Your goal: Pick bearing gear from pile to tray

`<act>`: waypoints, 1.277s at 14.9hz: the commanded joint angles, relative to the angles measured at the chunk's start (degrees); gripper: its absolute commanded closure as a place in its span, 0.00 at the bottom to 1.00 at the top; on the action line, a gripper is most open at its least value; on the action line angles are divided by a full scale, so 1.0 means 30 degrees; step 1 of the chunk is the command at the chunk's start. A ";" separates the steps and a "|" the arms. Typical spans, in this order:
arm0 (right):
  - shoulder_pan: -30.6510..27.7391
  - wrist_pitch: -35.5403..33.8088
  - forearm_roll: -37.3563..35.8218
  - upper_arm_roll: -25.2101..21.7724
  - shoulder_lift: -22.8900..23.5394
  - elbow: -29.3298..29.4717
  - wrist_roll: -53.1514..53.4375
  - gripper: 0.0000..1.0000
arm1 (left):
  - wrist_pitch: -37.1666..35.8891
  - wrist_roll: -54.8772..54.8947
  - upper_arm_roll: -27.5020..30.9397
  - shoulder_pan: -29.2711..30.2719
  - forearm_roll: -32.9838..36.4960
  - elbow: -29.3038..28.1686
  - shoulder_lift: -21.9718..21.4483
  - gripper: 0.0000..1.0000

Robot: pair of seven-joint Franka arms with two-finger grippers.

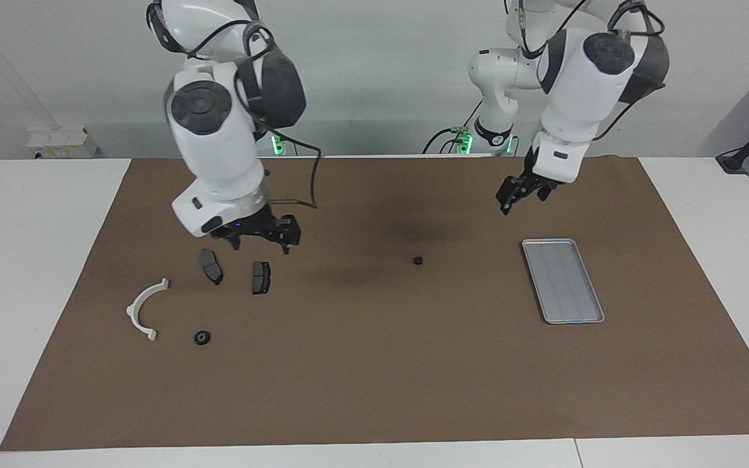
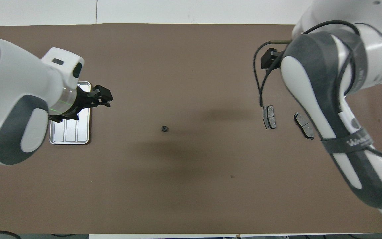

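Observation:
A small black round bearing gear (image 1: 418,260) (image 2: 164,128) lies alone in the middle of the brown mat, with no gripper touching it. The pile is at the right arm's end: two dark brake pads (image 1: 211,266) (image 1: 261,277), a white half-ring bracket (image 1: 145,308) and another black round piece (image 1: 201,337). My right gripper (image 1: 261,238) hangs open and empty over the brake pads. The silver tray (image 1: 562,281) (image 2: 65,137) lies empty at the left arm's end. My left gripper (image 1: 516,195) (image 2: 106,98) is open and raised over the mat beside the tray.
The brown mat (image 1: 374,377) covers most of the white table. In the overhead view the right arm hides the bracket and the black piece beside it, and the left arm covers part of the tray.

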 commanded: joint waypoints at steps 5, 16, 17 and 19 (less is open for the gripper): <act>-0.3408 0.5831 -0.1474 0.0323 -0.0512 -0.5151 -0.6146 0.00 | 0.5979 -0.4906 0.0361 -0.4434 0.0878 -0.2034 0.3913 0.00; -0.3616 1.0649 -0.2004 0.0323 0.3383 -0.6186 -0.2193 0.00 | 0.8972 -0.5854 0.0303 -0.5170 0.1117 -0.3937 0.4916 0.27; -0.3615 1.0765 -0.2062 0.0323 0.3617 -0.6186 -0.2162 0.00 | 0.9147 -0.5853 0.0303 -0.5141 0.1117 -0.3938 0.4916 0.27; -0.3615 1.1407 -0.2005 0.0323 0.3824 -0.6244 -0.2161 0.00 | 0.9383 -0.5882 0.0303 -0.5199 0.1117 -0.4084 0.4916 0.27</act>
